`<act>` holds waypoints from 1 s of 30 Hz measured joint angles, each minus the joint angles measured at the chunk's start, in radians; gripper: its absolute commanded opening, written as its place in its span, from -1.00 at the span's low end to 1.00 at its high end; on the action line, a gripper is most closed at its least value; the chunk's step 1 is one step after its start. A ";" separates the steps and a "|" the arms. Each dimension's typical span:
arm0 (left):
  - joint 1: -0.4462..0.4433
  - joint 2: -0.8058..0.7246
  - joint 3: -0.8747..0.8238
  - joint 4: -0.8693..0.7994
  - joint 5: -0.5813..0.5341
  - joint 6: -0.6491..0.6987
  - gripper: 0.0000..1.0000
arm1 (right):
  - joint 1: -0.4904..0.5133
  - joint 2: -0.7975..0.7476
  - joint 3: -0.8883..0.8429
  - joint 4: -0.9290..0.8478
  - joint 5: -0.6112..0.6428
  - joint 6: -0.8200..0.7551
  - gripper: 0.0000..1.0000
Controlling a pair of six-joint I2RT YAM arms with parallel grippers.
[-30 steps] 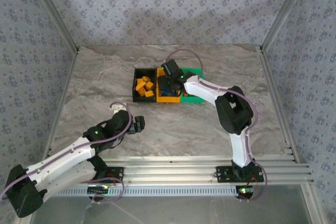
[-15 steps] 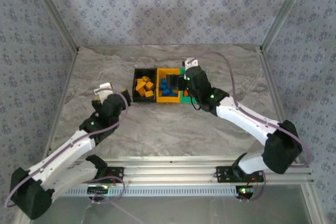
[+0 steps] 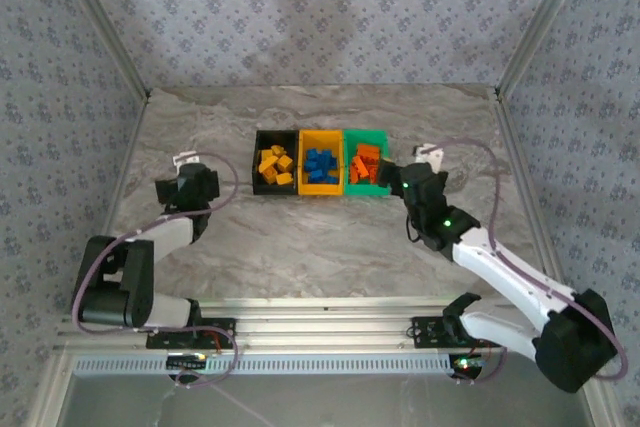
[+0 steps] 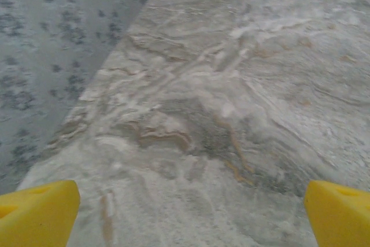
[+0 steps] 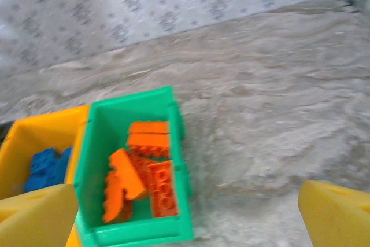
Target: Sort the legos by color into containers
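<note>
Top view: three joined bins sit mid-table toward the far edge. The black bin (image 3: 275, 191) holds yellow legos (image 3: 273, 167), the yellow bin (image 3: 322, 190) blue legos (image 3: 321, 164), and the green bin (image 3: 365, 135) orange legos (image 3: 364, 164). The left gripper (image 3: 185, 179) is near the left edge, and the right gripper (image 3: 393, 175) is just beside the green bin.

Left wrist: the jaws are spread wide and empty over bare table (image 4: 231, 114).

Right wrist: the jaws are spread wide and empty, near the green bin.

Joined side to side in one row, left to right: black bin (image 3: 275, 133), yellow bin (image 3: 320, 190), green bin (image 3: 367, 191). All open-topped, rectangular and upright. Set toward the far edge of the table (image 3: 200, 147), roughly midway between its left and right edges. Heaped in the black bin: yellow-orange legos (image 3: 273, 167). In the yellow bin: blue legos (image 3: 321, 164). In the green bin: red-orange legos (image 5: 144, 172), studded, piled loosely at mixed tilts, one slanting across the others.
</note>
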 measured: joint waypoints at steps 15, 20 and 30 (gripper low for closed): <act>0.055 0.089 -0.078 0.289 0.290 0.072 0.99 | -0.453 -0.254 -0.366 0.280 -0.049 -0.307 0.99; 0.112 0.137 -0.136 0.380 0.400 0.067 1.00 | -0.514 -0.079 -0.399 0.431 -0.122 -0.364 0.99; 0.117 0.140 -0.121 0.394 0.278 0.003 0.99 | -0.517 0.423 -0.378 0.803 -0.255 -0.449 1.00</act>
